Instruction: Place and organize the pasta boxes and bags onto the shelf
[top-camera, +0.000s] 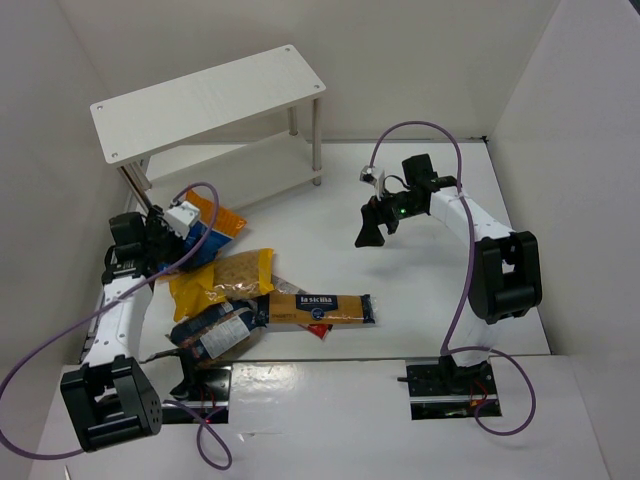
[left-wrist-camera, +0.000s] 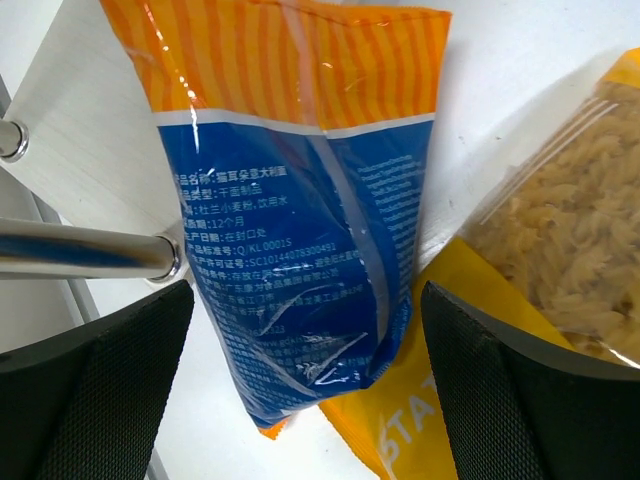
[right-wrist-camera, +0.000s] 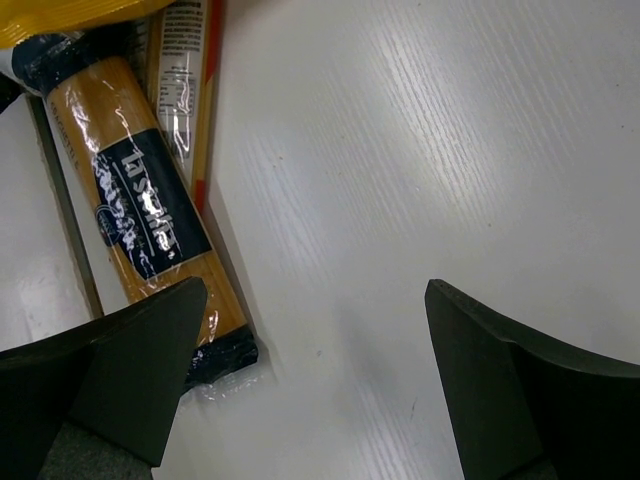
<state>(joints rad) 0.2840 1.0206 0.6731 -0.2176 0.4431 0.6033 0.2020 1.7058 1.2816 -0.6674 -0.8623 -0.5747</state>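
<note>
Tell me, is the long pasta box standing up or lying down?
Lying down. The pasta box lies flat on the white table, label facing up, not yet on the shelf.

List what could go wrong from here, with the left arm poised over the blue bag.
1. The shelf's metal leg sits close beside the open left tool; closing or lifting might knock it.
2. The blue bag lies against the yellow bag, so a lift may drag that one along.
3. The blue bag is soft plastic and could sag or slip out of a pinch.
</note>
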